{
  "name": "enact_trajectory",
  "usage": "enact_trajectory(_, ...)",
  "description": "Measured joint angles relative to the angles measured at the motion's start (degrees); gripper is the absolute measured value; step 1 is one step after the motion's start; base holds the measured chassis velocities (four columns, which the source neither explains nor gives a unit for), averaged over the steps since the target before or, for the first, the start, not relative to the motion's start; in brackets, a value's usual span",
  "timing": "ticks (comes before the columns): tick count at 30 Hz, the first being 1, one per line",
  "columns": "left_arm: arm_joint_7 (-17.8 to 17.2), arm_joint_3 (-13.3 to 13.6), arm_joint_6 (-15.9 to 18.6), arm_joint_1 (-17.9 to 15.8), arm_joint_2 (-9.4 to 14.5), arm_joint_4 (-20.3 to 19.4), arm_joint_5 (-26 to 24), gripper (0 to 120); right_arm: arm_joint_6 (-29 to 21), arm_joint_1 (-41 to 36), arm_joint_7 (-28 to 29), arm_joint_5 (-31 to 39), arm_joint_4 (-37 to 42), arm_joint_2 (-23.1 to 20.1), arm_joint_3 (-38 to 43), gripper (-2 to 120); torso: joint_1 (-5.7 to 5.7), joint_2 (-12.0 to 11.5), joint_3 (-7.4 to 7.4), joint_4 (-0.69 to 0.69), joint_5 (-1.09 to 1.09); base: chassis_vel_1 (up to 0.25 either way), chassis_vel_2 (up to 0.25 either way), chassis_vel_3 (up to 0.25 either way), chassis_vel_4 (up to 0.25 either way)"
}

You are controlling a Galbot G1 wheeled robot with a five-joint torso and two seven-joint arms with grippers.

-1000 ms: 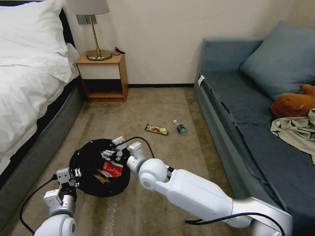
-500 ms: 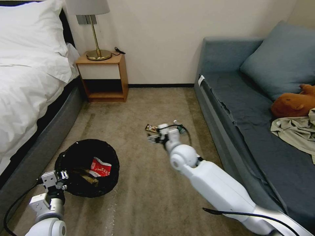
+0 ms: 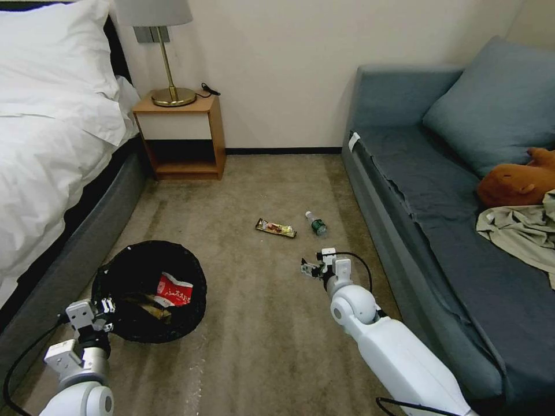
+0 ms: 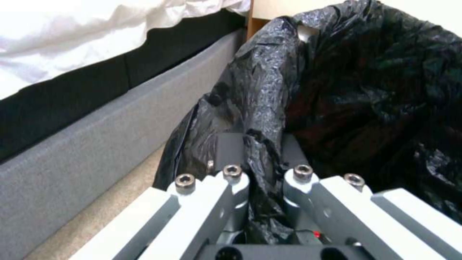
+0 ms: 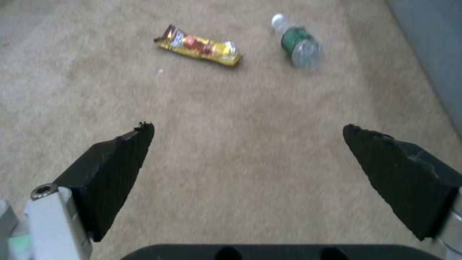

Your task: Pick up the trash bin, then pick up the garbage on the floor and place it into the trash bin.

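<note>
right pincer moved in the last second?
Yes. The right pincer left the trash bin and swung toward the sofa, now open above carpet short of the bar wrapper and bottle.

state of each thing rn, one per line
trash bin: upright, lined, rim gripped
left claw: shut on bin liner
right claw: open, empty, above carpet
snack packet: inside bin
bar wrapper: flat on carpet
plastic bottle: on its side on carpet
</note>
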Motion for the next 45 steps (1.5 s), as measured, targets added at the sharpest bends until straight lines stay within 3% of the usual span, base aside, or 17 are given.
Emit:
enact_trajectory(19,0.4,-1.2,-0.9,0.1,2.1,1.2,-1.3,3,1.5,-3.6,-1.9,-4.1,-2.5,4.4,2.9,100,0.0,0.0,0.0,0.0,0.0,0.0,0.0,0.0,0.0)
enact_trajectory(45,0.9,-1.1,-2.0,0.2,1.8,2.0,-1.1,3,4.7,-3.9,-5.2,-6.2,-5.5,5.3,3.2,100,0.0,0.0,0.0,0.0,0.0,0.0,0.0,0.0,0.0)
